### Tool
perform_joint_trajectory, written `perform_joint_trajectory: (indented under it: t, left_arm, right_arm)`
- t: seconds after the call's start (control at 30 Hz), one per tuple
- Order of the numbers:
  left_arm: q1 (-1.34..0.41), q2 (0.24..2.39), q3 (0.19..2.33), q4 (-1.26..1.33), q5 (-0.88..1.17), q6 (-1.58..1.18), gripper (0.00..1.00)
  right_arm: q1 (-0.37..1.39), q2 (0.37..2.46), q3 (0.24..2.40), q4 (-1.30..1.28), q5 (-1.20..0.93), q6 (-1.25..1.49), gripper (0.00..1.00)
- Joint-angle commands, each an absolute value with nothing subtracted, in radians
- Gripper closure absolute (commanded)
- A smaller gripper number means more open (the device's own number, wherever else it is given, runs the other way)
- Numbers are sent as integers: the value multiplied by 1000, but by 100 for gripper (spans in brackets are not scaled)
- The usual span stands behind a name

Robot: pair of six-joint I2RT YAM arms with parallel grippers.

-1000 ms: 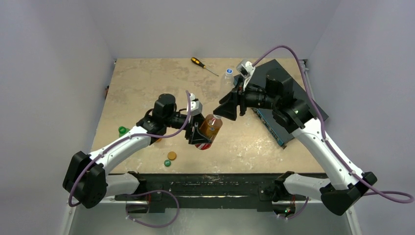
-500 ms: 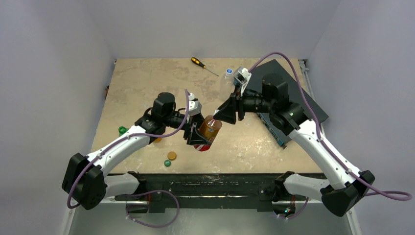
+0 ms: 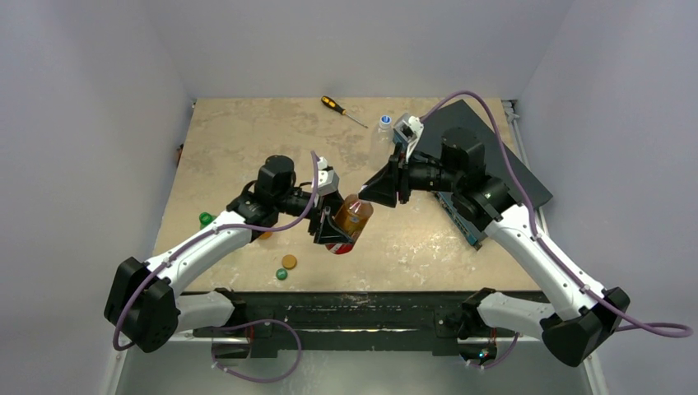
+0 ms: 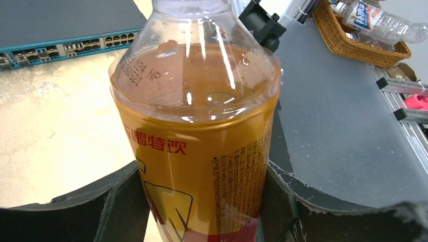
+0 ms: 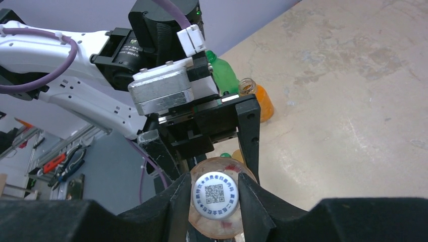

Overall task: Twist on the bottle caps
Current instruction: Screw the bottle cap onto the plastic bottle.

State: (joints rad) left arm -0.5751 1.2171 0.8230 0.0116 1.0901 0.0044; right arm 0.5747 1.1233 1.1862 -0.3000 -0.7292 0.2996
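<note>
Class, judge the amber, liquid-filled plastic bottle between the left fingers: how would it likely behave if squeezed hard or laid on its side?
The amber plastic bottle is nearly full of liquid, so probably heavy for its size. Its clear shoulder looks thin, so may dent if squeezed. Being round, it would likely roll.

So the amber bottle (image 3: pixel 354 216) is up off the table (image 3: pixel 247 140), tilted, white cap (image 5: pixel 215 194) sitting on its neck. Orange cap (image 3: pixel 289 262) and green cap (image 3: pixel 281 274) lie loose near the front edge.
</note>
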Motion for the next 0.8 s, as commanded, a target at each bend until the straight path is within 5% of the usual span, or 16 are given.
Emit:
perform_joint_trajectory:
  t: [0.0,0.33,0.53,0.77]
  left_arm:
    - [-564,1198,850,31,1115,33,100]
    - [-564,1197,817,230,1053,-152,100]
    - [-566,1195,739,564,878,-384,100]
    - [-577,1186,770,486,654,-327,100]
  right_arm:
    - [571,1098,1171,-248,-746,325,62]
    - [573,1080,1123,-222,-613,347,99]
    - [586,1081,1097,-191,-498,410,100]
    - [657,1150,1138,-281,-307,429,100]
